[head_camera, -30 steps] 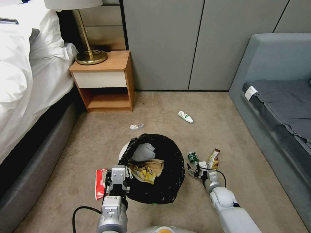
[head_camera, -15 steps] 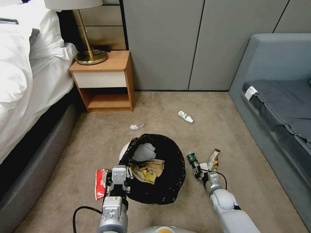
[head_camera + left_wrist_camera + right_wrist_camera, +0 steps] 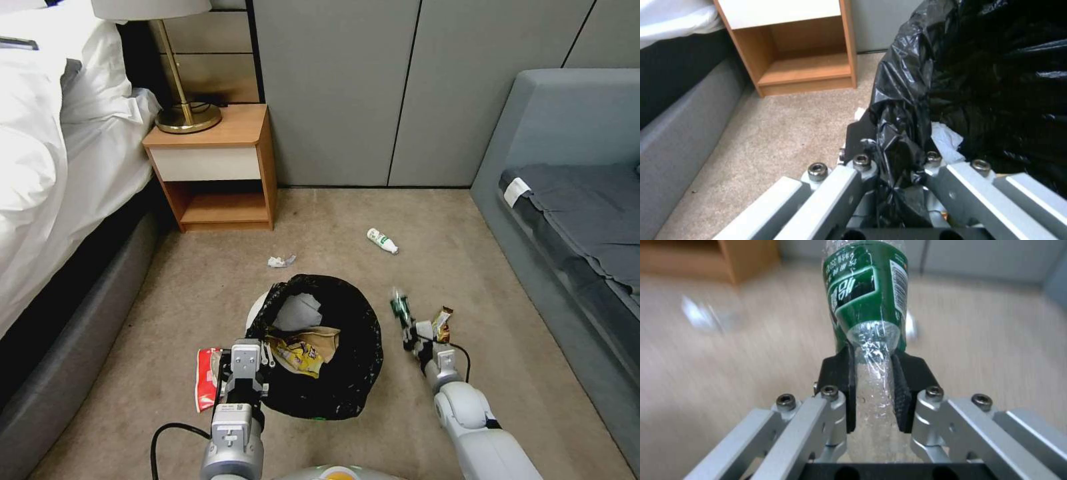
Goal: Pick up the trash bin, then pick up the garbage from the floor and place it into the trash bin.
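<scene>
The trash bin (image 3: 254,312), white with a black bag liner (image 3: 987,66), hangs low over the floor (image 3: 200,287) with my left gripper (image 3: 244,365) shut on its left rim (image 3: 896,156). Inside lie a brown paper bag, a yellow wrapper (image 3: 298,354) and white tissue. To the bin's right, my right gripper (image 3: 409,331) is shut on a crushed green-labelled bottle (image 3: 400,307), which is held off the carpet with its label end pointing away (image 3: 867,290). Other garbage on the floor: a snack wrapper (image 3: 441,324), a white bottle (image 3: 382,241), a tissue (image 3: 281,261) and a red-white packet (image 3: 206,387).
A wooden nightstand (image 3: 217,167) with a brass lamp (image 3: 187,113) stands at the back left beside the bed (image 3: 47,167). A grey sofa (image 3: 573,220) lines the right side. Grey wall panels close the back.
My right gripper has closed on the green-labelled bottle and lifted it off the carpet, moving slightly forward and up. The left gripper and the bin have stayed put.
</scene>
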You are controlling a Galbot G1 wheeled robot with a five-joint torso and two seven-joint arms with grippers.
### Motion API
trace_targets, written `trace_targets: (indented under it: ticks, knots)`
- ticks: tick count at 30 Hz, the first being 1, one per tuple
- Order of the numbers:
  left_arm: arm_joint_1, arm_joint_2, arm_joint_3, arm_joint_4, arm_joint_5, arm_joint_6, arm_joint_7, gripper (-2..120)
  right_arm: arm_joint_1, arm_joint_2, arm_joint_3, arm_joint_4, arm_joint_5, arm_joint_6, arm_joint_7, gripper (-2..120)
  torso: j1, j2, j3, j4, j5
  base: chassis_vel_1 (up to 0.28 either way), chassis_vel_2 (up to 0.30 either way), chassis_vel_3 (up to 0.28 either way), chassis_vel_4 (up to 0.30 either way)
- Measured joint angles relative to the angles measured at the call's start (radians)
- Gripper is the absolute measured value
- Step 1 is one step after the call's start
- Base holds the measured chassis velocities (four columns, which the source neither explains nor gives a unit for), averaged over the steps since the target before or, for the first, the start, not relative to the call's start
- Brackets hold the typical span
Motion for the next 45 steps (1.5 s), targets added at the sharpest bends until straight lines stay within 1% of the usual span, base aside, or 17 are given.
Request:
trace_targets:
  ticks: [1, 2, 3, 5, 6, 9, 16, 22, 29, 34, 35, 36, 38, 39, 42, 43, 45]
  knots:
    - [-0.004, 0.003, -0.003, 0.006, -0.004, 0.003, 0.001, 2, -0.069, -0.010, -0.011, 0.240, 0.062, 0.153, -0.140, 14, 0.000, 0.000, 0.000, 0.0004, -0.0003, 0.000, 0.000, 0.000, 0.000]
    - [-0.006, 0.003, -0.004, 0.007, -0.005, 0.004, 0.001, 2, -0.093, -0.015, -0.022, 0.318, 0.076, 0.180, -0.182, 14, 0.000, 0.000, 0.000, 0.0004, -0.0003, 0.000, 0.000, 0.000, 0.000]
    - [-0.006, 0.003, -0.004, 0.007, -0.005, 0.004, 0.001, 2, -0.093, -0.015, -0.022, 0.318, 0.076, 0.180, -0.182, 14, 0.000, 0.000, 0.000, 0.0004, -0.0003, 0.000, 0.000, 0.000, 0.000]
    - [-0.010, 0.002, -0.002, 0.011, -0.007, 0.006, 0.002, 2, -0.143, -0.022, -0.049, 0.449, 0.083, 0.227, -0.277, 14, 0.000, 0.000, 0.000, 0.0002, -0.0002, 0.000, 0.000, 0.000, 0.000]
    - [-0.010, 0.002, -0.002, 0.011, -0.007, 0.006, 0.002, 2, -0.143, -0.022, -0.049, 0.449, 0.083, 0.227, -0.277, 14, 0.000, 0.000, 0.000, 0.0002, -0.0002, 0.000, 0.000, 0.000, 0.000]
    - [-0.014, 0.002, -0.001, 0.014, -0.009, 0.007, 0.003, 2, -0.209, -0.035, -0.092, 0.556, 0.053, 0.270, -0.384, 14, 0.000, 0.000, 0.000, 0.0002, -0.0001, 0.000, 0.000, 0.000, 0.000]
    - [-0.016, 0.005, -0.002, 0.014, -0.016, 0.007, 0.003, 2, -0.279, -0.054, -0.137, 0.578, -0.006, 0.321, -0.453, 14, 0.000, 0.000, 0.000, 0.0002, 0.0000, 0.000, 0.000, 0.000, 0.000]
    - [-0.018, 0.006, -0.002, 0.014, -0.020, 0.008, 0.004, 2, -0.329, -0.065, -0.151, 0.481, -0.032, 0.375, -0.509, 14, 0.000, 0.000, 0.000, 0.0001, 0.0001, 0.000, 0.000, 0.000, 0.000]
    - [-0.019, 0.007, -0.001, 0.012, -0.021, 0.008, 0.005, 2, -0.303, -0.045, -0.144, 0.399, -0.031, 0.385, -0.519, 14, 0.000, 0.000, 0.000, 0.0003, 0.0001, 0.000, 0.000, 0.000, 0.000]
    - [-0.017, 0.008, -0.006, 0.005, -0.024, 0.008, 0.005, 2, -0.285, -0.042, -0.138, 0.373, -0.034, 0.386, -0.490, 14, 0.000, 0.000, 0.000, 0.0003, 0.0001, 0.000, 0.000, 0.000, 0.000]
    - [-0.017, 0.008, -0.007, 0.005, -0.024, 0.008, 0.005, 2, -0.283, -0.043, -0.136, 0.373, -0.037, 0.386, -0.485, 18, 0.000, 0.000, 0.000, 0.0003, 0.0001, 0.000, 0.000, 0.000, 0.000]
    - [-0.017, 0.008, -0.007, 0.005, -0.024, 0.008, 0.005, 2, -0.283, -0.043, -0.136, 0.373, -0.037, 0.386, -0.485, 18, 0.000, 0.000, 0.000, 0.0003, 0.0001, 0.000, 0.000, 0.000, 0.000]
    - [-0.017, 0.008, -0.007, 0.005, -0.025, 0.008, 0.005, 2, -0.282, -0.043, -0.136, 0.373, -0.039, 0.386, -0.476, 30, 0.000, 0.000, 0.000, 0.0002, 0.0001, 0.000, 0.000, 0.000, 0.000]
    - [-0.017, 0.008, -0.007, 0.005, -0.025, 0.008, 0.005, 2, -0.282, -0.043, -0.136, 0.373, -0.039, 0.386, -0.476, 30, 0.000, 0.000, 0.000, 0.0002, 0.0001, 0.000, 0.000, 0.000, 0.000]
    - [-0.020, 0.007, -0.005, 0.005, -0.025, 0.009, 0.005, 2, -0.280, -0.044, -0.136, 0.380, -0.039, 0.382, -0.473, 41, 0.000, 0.000, 0.000, 0.0002, 0.0000, 0.000, 0.000, 0.000, 0.000]
    - [-0.020, 0.007, -0.005, 0.005, -0.025, 0.009, 0.005, 2, -0.280, -0.044, -0.136, 0.380, -0.039, 0.382, -0.473, 41, 0.000, 0.000, 0.000, 0.0002, 0.0000, 0.000, 0.000, 0.000, 0.000]
    - [-0.020, 0.007, -0.006, 0.005, -0.025, 0.010, 0.005, 2, -0.279, -0.045, -0.136, 0.383, -0.040, 0.380, -0.471, 53, 0.000, 0.000, 0.000, 0.0002, 0.0000, 0.000, 0.000, 0.000, 0.000]
